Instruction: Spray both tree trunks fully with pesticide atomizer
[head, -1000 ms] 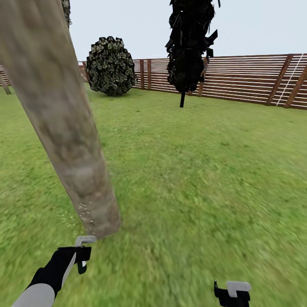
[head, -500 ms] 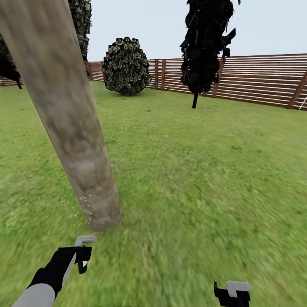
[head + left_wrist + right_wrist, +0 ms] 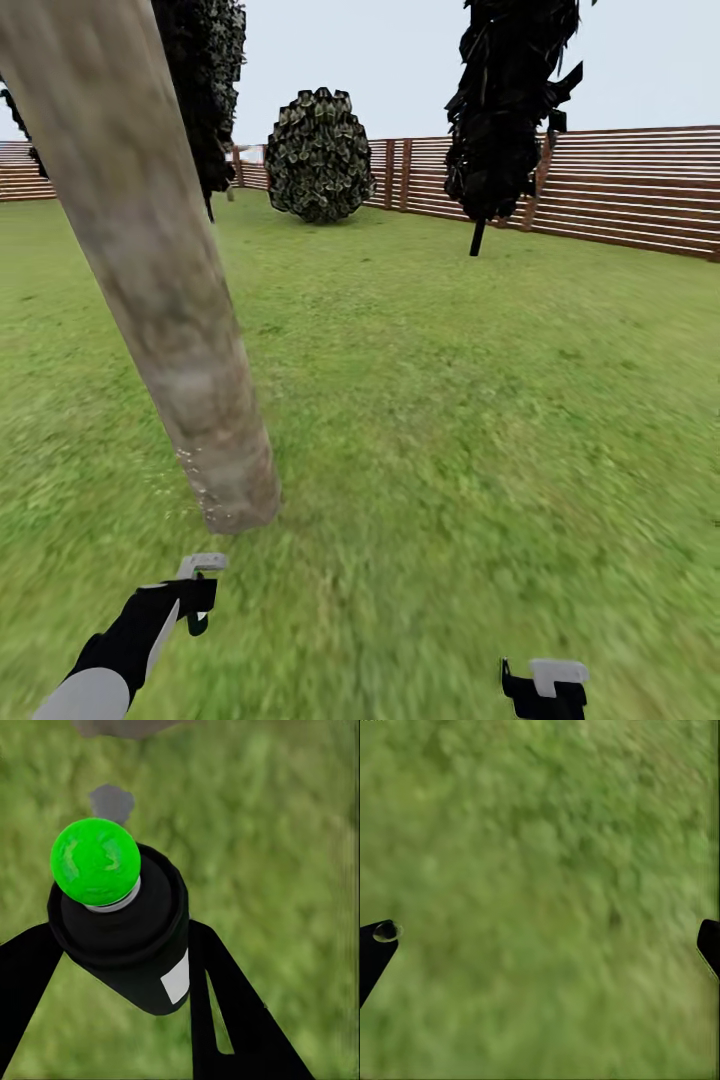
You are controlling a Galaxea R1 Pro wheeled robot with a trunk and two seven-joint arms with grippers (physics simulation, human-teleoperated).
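Observation:
A thick, pale grey-brown tree trunk [image 3: 165, 290] leans across the left of the head view, and its base meets the lawn just ahead of my left gripper [image 3: 197, 592]. A few whitish specks of pesticide [image 3: 192, 472] dot the trunk's lower left side. In the left wrist view the left gripper [image 3: 124, 945] is shut on the pesticide atomizer [image 3: 139, 952], a black canister with a bright green tip [image 3: 95, 860] that points at the grass near the trunk's foot. My right gripper [image 3: 545, 685] hangs low at the right, and in its wrist view it [image 3: 544, 945] is open over bare grass.
A round bush [image 3: 318, 155] and two dark, slim trees [image 3: 505, 110] [image 3: 205, 95] stand at the far side of the lawn. A brown slatted fence [image 3: 620, 185] runs behind them. Open grass [image 3: 470, 420] stretches to the right of the trunk.
The whole view has swung left, so the bush, dark trees and fence sit further right. The trunk stays close ahead. Both grippers keep their places in the view.

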